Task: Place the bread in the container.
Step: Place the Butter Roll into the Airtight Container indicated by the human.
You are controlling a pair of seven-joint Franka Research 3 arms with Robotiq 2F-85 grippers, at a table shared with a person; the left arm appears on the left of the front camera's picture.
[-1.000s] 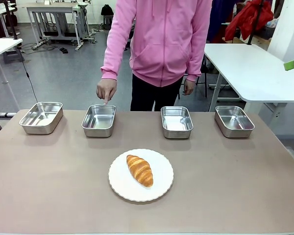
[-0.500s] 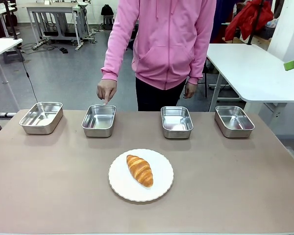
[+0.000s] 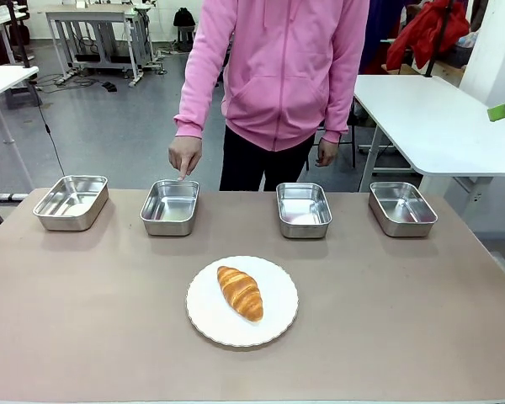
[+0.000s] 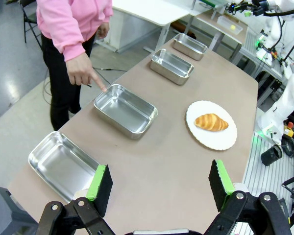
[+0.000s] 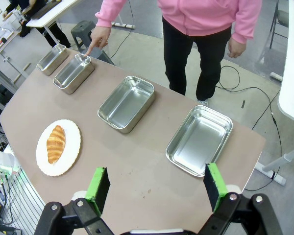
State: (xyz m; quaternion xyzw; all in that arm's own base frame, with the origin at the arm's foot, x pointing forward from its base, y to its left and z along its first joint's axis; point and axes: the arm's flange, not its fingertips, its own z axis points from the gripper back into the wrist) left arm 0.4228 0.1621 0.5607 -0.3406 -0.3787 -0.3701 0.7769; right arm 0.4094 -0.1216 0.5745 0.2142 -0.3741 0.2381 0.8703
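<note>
Because the bread (image 3: 240, 292) lies on the round white plate (image 3: 210, 324) near the middle of the table (image 3: 404, 320), you should treat the task as not yet begun: no grasp, no lift and no placement is evident in the front view. Four look-alike steel pans stand in a row along the far edge, all appearing empty, and the person's hand (image 3: 184, 156) points a finger down at the far rim of the second pan from the robot's left. Take that pan as the container (image 3: 168, 227). The bread is a golden-brown crescent with a ridged, glossy crust, lying diagonally on the plate, well apart from the container. From the left wrist view, verify that the left gripper (image 4: 159, 185) is released, its green-padded fingers spread wide with nothing between them, well short of the bread (image 4: 211, 122). The container (image 4: 118, 123) sits beyond it, with the hand (image 4: 81, 68) just at its far corner. From the right wrist view, verify that the right gripper (image 5: 156, 187) is likewise spread wide and empty above the near table edge, with the bread (image 5: 55, 143) far to one side. All steps are left: reach, grasp, carry and release into the indicated container (image 5: 73, 73).
</note>
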